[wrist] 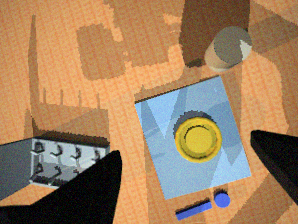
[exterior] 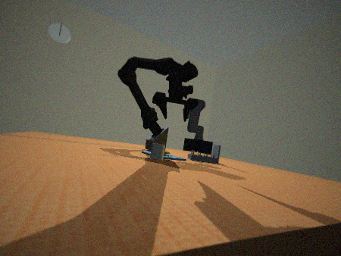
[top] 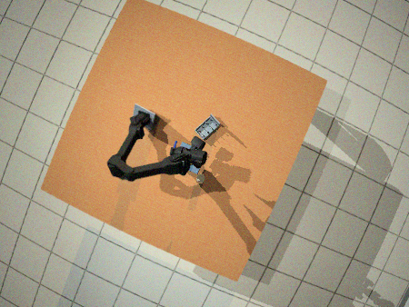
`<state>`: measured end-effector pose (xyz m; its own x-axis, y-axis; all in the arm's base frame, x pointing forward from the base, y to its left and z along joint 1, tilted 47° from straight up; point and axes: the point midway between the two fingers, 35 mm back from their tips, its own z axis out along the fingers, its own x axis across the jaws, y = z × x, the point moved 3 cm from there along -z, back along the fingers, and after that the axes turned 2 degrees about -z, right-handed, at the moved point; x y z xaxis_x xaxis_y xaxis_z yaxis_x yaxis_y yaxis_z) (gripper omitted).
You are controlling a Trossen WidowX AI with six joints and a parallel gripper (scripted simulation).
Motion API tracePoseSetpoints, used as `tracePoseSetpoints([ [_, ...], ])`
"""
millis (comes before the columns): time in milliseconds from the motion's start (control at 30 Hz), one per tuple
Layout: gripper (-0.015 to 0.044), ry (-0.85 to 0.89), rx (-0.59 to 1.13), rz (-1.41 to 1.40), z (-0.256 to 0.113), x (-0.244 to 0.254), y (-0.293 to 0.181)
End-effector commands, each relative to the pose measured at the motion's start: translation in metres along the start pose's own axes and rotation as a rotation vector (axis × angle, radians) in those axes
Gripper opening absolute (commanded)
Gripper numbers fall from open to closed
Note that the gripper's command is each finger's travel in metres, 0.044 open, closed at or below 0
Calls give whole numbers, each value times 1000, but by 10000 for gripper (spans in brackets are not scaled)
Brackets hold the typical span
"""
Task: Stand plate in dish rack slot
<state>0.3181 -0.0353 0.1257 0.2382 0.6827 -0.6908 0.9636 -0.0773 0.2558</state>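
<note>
The yellow round plate (wrist: 198, 141) lies flat on a light blue square mat (wrist: 155, 127) (top: 194, 170). The arm hides the plate in the top view. The grey dish rack (top: 215, 121) (exterior: 206, 159) (wrist: 15, 161) stands beside the mat, with short prongs in rows; its near part is partly behind a finger in the wrist view. My gripper (exterior: 175, 120) (wrist: 185, 147) is open and empty. It points down, high above the mat, with the plate between the two fingertips as seen in the wrist view.
A grey-white cylinder (top: 200, 179) (exterior: 157, 151) (wrist: 233, 45) stands near one corner of the mat. A blue bar (wrist: 194, 210) and a small blue round piece (wrist: 222, 200) lie by the mat's opposite edge. The arm's base stands farther off on the orange table (top: 182, 54).
</note>
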Motion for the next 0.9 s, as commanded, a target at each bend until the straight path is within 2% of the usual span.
tracePoseSetpoints([
  [0, 400, -21, 122, -75, 35, -12, -10],
  [200, 400, -26, 270, -174, 77, -31, -23],
  [867, 400, -24, 274, -177, 93, -32, -32],
])
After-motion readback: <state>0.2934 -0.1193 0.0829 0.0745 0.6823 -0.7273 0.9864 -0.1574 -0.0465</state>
